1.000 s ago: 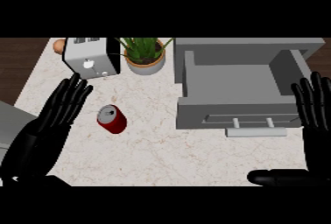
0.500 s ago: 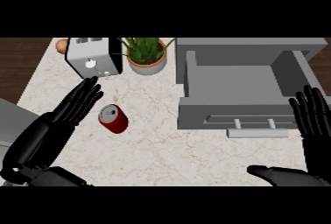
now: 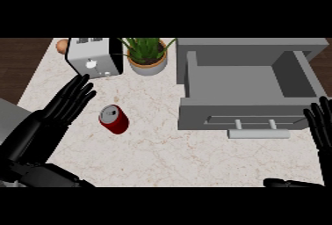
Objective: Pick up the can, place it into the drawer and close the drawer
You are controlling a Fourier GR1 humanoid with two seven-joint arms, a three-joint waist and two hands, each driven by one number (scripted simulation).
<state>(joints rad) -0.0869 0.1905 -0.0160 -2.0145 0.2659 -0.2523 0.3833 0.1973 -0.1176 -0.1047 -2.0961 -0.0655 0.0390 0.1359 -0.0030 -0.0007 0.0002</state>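
My left hand (image 3: 68, 103) is over the counter's left side, fingers straight and spread, holding nothing, tips toward the toaster (image 3: 95, 57). It's just beside the can (image 3: 114, 119) but I can't tell if it touches. My right hand (image 3: 321, 127) shows at the right edge, fingers up and relaxed, also w/ nothing in it.

Count: 1 can, red, standing upright on the counter (image 3: 162, 149), left of center, well apart from the drawer (image 3: 250, 94). 1 drawer, grey, pulled open at the counter's right side, w/ 1 handle (image 3: 256, 125) on its front. 1 toaster at the back-left corner. 1 potted plant (image 3: 148, 55) at the back edge, btw toaster and drawer. Something small and orange (image 3: 62, 45) sits behind the toaster, mostly hidden.
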